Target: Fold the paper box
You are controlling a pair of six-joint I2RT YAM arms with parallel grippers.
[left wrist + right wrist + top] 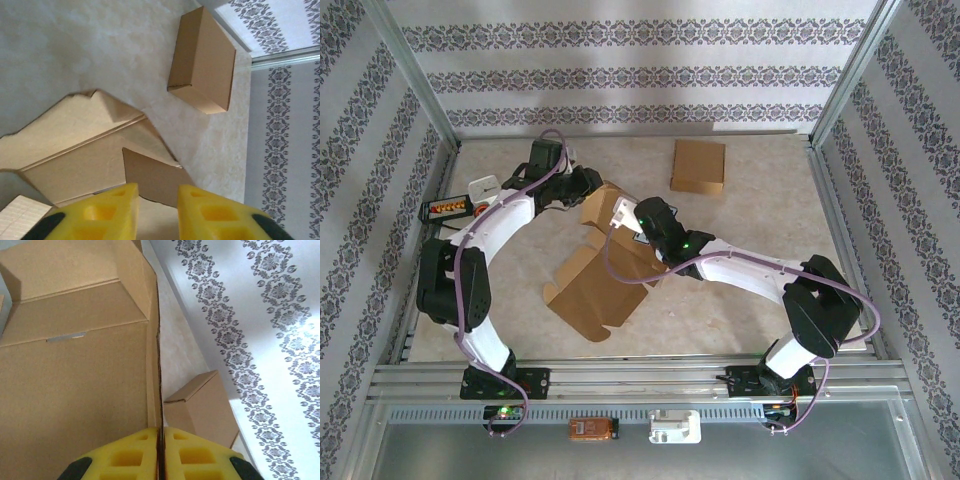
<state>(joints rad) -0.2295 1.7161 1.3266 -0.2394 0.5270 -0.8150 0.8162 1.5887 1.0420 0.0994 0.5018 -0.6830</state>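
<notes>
Top external: sits high behind both arm bases, looks down over whole table (770, 210). Wrist views: peer close past own yellow fingers (110, 212). Beyond both jaws, share closed box (202, 60) and paper box (75, 390).

The open box (595, 290) is taking up the middle of the counter (770, 220). A closed box (698, 165) is blocking the back. Bare room is showing on the right.

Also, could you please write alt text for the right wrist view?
The yellow right gripper, shut, pinches the thin edge of the half-folded paper box. Beyond it a closed box lies on the table near the patterned wall.
</notes>
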